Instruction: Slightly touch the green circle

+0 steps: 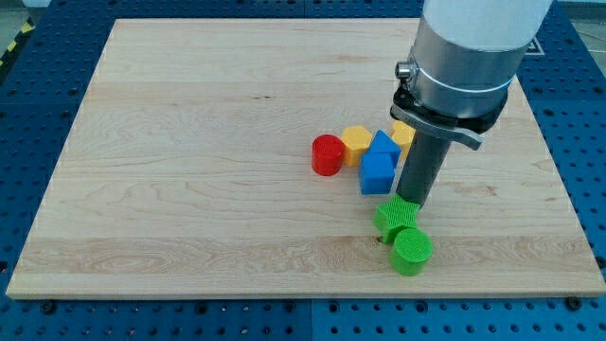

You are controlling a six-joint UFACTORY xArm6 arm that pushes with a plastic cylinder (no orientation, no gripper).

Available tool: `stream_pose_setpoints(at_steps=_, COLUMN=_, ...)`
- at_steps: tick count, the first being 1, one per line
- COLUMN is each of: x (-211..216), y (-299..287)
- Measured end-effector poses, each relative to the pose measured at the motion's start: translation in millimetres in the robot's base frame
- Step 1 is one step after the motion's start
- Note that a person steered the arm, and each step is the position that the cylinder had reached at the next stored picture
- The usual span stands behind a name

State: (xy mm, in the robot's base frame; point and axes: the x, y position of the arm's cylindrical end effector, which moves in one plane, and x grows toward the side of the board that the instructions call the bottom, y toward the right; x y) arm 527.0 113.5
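The green circle (412, 252) lies near the view's bottom, right of centre, on the wooden board (189, 170). A green star-shaped block (395, 219) touches it on its upper left. My tip (413, 206) stands at the upper right edge of the green star, just above the green circle and apart from it by about the star's width. The rod rises into the grey arm body (464, 57).
A blue block (378, 167) sits just left of the rod. A red cylinder (328, 154) and a yellow block (356, 143) lie further left. Another yellow block (403, 135) shows partly behind the rod. The board's front edge is close by.
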Motion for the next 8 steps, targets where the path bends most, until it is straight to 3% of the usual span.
stream_pose_setpoints(at_steps=2, x=-3.8, y=13.2)
stream_pose_setpoints(at_steps=5, x=24.2, y=57.1)
stream_pose_setpoints(at_steps=8, x=27.8, y=20.0)
